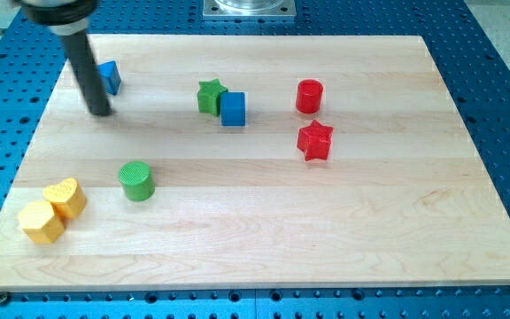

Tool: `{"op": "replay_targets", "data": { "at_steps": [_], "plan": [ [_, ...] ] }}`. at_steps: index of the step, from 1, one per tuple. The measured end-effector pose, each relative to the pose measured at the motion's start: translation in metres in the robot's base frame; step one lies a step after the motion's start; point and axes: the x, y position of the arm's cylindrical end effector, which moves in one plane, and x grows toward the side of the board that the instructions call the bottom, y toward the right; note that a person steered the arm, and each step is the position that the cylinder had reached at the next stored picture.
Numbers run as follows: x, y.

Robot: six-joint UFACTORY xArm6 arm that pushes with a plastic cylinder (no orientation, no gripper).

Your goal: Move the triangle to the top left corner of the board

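The blue triangle [110, 77] lies near the board's top left, partly hidden behind my rod. My tip [100, 112] rests on the wooden board [264, 221] just below and slightly left of the triangle, close to it; I cannot tell if they touch.
A green star [210, 96] touches a blue cube [233, 109] at top centre. A red cylinder [309, 96] and a red star [315, 141] stand right of them. A green cylinder [136, 181], a yellow heart [65, 197] and a yellow hexagon [41, 221] sit lower left.
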Motion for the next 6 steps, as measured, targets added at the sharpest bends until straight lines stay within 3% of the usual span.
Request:
{"op": "replay_targets", "data": {
  "at_steps": [4, 5, 6],
  "plan": [
    [-0.105, 0.049],
    [-0.089, 0.076],
    [-0.087, 0.189]
  ]
}}
